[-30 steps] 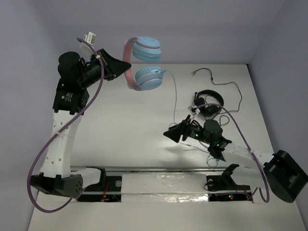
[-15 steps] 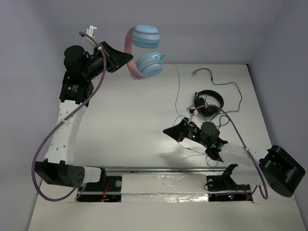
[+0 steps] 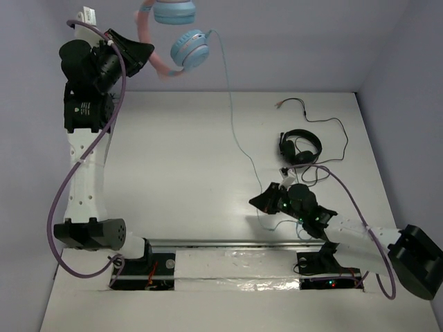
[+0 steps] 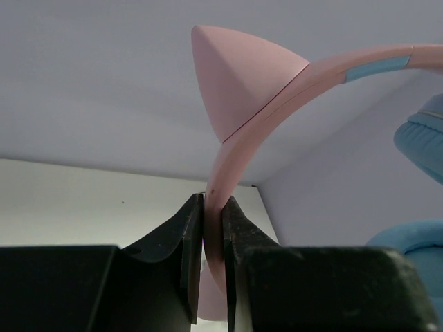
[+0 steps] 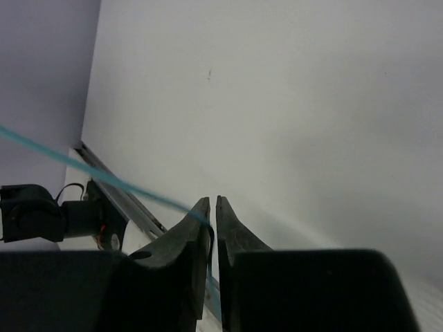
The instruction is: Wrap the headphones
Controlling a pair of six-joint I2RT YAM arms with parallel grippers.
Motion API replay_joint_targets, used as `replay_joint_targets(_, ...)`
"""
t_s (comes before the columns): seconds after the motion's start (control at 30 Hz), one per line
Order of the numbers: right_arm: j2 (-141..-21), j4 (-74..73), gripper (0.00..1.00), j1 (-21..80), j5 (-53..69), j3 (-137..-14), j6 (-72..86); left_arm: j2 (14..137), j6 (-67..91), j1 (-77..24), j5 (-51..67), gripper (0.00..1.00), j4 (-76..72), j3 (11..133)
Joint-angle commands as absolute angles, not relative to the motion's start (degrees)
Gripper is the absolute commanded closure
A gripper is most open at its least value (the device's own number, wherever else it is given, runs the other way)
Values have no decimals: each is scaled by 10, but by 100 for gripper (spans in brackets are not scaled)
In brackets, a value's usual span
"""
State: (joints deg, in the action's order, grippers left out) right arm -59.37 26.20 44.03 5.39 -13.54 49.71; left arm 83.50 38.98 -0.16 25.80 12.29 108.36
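Observation:
The headphones (image 3: 188,47), with light-blue earcups and a pink cat-ear headband (image 4: 257,128), hang high in the air at the far left. My left gripper (image 3: 147,50) is shut on the headband, which sits pinched between its fingers (image 4: 212,197). A thin light-blue cable (image 3: 234,124) runs from the lower earcup down across the table to my right gripper (image 3: 258,202). In the right wrist view this cable (image 5: 83,166) comes in from the left and passes down between the nearly closed jaws of the right gripper (image 5: 212,202), low over the table.
Black headphones (image 3: 302,149) with a black cable (image 3: 325,124) lie at the right back of the table, just behind the right arm. A metal rail (image 3: 228,243) runs along the near edge. Walls close in on the left and back.
The left arm has lifted the headphones higher and to the left, drawing the cable out longer. The right gripper has closed on the cable and shifted slightly toward the near edge.

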Motion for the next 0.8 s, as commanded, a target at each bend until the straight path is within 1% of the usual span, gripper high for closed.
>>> replay_joint_targets(0.0, -539, 179, 85, 446, 6, -142, 500, 813, 375, -6, 241, 100, 109, 1082)
replay_joint_targets(0.03, -500, 155, 76, 446, 4, -153, 493, 807, 372, -6, 230, 100, 106, 1065)
replay_joint_targets(0.07, -479, 134, 63, 446, -11, -159, 486, 802, 358, -6, 223, 100, 106, 1035)
replay_joint_targets(0.1, -457, 90, 48, 446, -19, -168, 475, 784, 352, -6, 222, 100, 102, 1013)
replay_joint_targets(0.13, -413, 70, 29, 446, -24, -186, 455, 773, 349, -11, 217, 100, 96, 991)
replay_joint_targets(0.17, -392, 50, 22, 446, -31, -198, 447, 763, 345, -24, 214, 100, 89, 945)
replay_joint_targets(0.23, -358, 10, 13, 446, -39, -224, 412, 731, 334, -36, 211, 100, 82, 898)
replay_joint_targets(0.27, -335, 4, 13, 446, -40, -253, 401, 722, 333, -41, 214, 100, 70, 871)
replay_joint_targets(0.3, -329, 2, 13, 446, -40, -267, 377, 705, 334, -41, 220, 100, 67, 826)
replay_joint_targets(0.33, -327, 2, 13, 446, -37, -280, 364, 698, 335, -47, 235, 100, 63, 805)
replay_joint_targets(0.37, -334, 2, 13, 446, -33, -309, 353, 692, 336, -47, 243, 100, 57, 767)
replay_joint_targets(0.47, -379, 26, 12, 446, -23, -340, 308, 669, 340, -53, 265, 100, 56, 708)
replay_joint_targets(0.53, -406, 75, 11, 446, -30, -346, 269, 645, 341, -58, 277, 100, 61, 688)
replay_joint_targets(0.67, -467, 111, 10, 446, -59, -362, 229, 614, 338, -58, 298, 100, 91, 671)
replay_joint_targets(0.7, -475, 136, 10, 446, -38, -359, 212, 604, 337, -58, 301, 100, 97, 670)
replay_joint_targets(0.77, -506, 139, 10, 446, 9, -369, 201, 596, 334, -58, 313, 100, 112, 670)
